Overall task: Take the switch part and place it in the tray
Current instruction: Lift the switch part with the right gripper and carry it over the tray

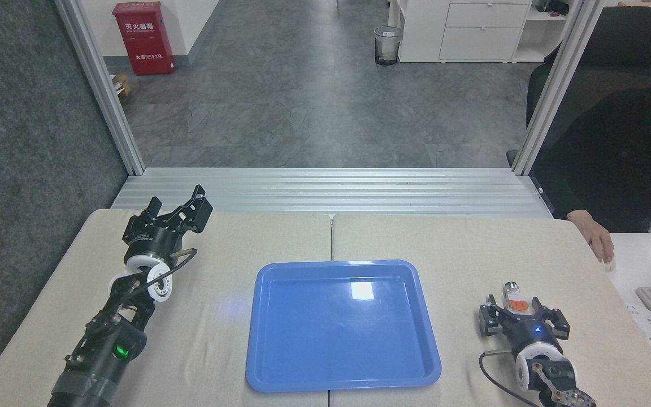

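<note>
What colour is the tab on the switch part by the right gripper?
Orange, on the white switch part lying between the right gripper's open fingers. Head view shows it.

Even, bright indoor light; a white glare patch on the blue tray (280, 362) at centre; picture sharp.

White-orange switch part (515, 300) beside blue tray (342, 382)
</note>
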